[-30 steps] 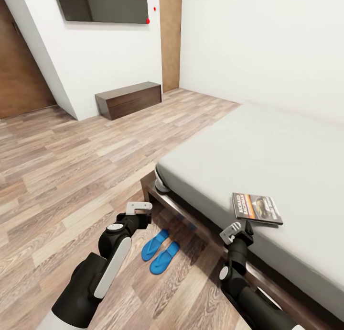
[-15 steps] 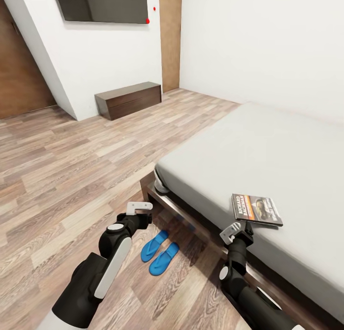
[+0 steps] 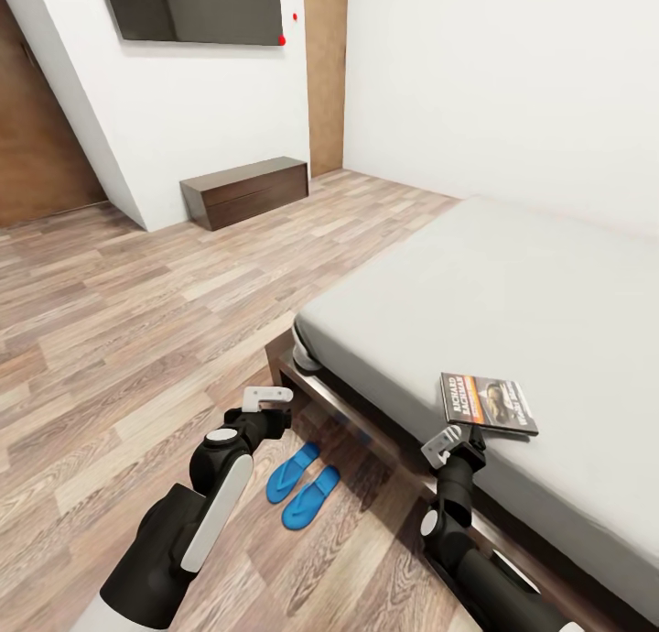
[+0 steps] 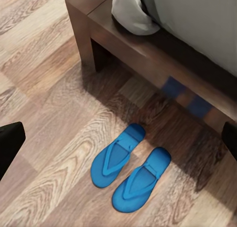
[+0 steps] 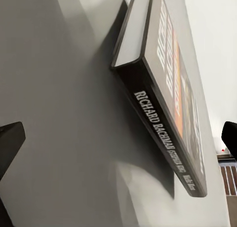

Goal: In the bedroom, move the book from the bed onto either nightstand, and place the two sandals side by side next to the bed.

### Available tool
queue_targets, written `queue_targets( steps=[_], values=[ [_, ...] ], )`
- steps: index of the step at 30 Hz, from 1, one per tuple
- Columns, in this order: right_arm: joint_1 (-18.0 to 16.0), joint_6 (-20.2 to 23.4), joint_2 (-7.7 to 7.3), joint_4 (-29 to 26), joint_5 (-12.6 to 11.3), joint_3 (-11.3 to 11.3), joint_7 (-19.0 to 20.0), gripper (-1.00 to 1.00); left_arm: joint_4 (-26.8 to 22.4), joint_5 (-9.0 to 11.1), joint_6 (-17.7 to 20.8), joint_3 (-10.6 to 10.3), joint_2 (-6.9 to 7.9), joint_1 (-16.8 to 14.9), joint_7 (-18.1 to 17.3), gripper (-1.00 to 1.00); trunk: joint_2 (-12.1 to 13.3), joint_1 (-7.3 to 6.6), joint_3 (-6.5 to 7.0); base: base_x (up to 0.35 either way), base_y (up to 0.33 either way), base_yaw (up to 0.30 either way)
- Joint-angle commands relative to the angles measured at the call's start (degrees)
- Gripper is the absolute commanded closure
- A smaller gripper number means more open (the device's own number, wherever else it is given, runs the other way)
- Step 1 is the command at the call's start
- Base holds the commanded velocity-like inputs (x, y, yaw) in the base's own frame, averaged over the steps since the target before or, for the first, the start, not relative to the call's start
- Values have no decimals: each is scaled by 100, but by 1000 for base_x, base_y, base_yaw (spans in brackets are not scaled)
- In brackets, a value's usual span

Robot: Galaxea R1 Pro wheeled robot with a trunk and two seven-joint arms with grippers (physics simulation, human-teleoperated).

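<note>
Two bright-blue sandals [image 3: 301,484] [image 4: 128,170] lie side by side on the wood floor, close to the dark-brown bed frame [image 3: 352,410]. My left gripper [image 3: 273,408] hangs open above and just left of them, its fingertips [image 4: 10,143] spread wide apart. The book [image 3: 488,402] [image 5: 168,103] lies flat on the grey mattress [image 3: 513,284] near the bed's side edge, its spine facing my right gripper [image 3: 460,440]. That gripper is open and sits just short of the book without touching it.
A long low brown bench [image 3: 244,190] stands against the white wall at the back, under a dark wall screen [image 3: 197,5]. A brown door [image 3: 37,147] is at far left. Wood floor [image 3: 119,321] stretches to the left of the bed.
The whole picture has drifted a few pixels left, so the camera moved slightly. Both grippers keep the same pose, and the book and sandals lie where they were.
</note>
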Motion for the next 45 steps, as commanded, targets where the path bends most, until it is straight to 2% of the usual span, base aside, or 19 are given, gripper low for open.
queue_targets(
  steps=[1, 45],
  values=[
    [-5, 36, -5, -1, 15, 17, -13, -100, -4, 62, 12, -5, -1, -4, 58, -100, -2, -1, -4, 44, -1, 0],
    [-5, 30, -5, -1, 15, 17, -13, -100, -6, 73, 11, -13, -4, -4, 58, -100, -2, -1, -4, 39, -32, 0]
  ],
)
